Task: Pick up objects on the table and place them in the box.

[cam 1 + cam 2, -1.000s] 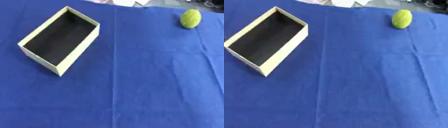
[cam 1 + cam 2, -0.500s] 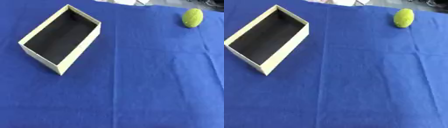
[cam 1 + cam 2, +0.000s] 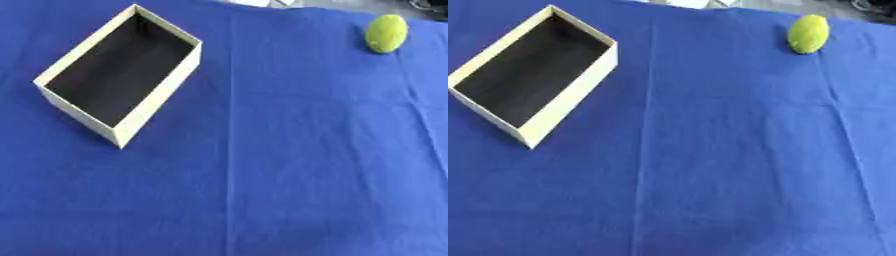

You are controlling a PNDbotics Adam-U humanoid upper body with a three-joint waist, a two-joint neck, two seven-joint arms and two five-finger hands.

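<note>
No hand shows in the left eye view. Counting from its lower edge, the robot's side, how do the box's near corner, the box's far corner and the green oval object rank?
1. box's near corner, left side, lowest in view.
2. green oval object, upper right.
3. box's far corner, upper left.

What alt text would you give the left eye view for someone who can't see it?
An open, empty cream box with a dark inside sits at the left of a blue tablecloth, and a yellow-green oval object lies far off at the upper right. No robot hand shows.
</note>
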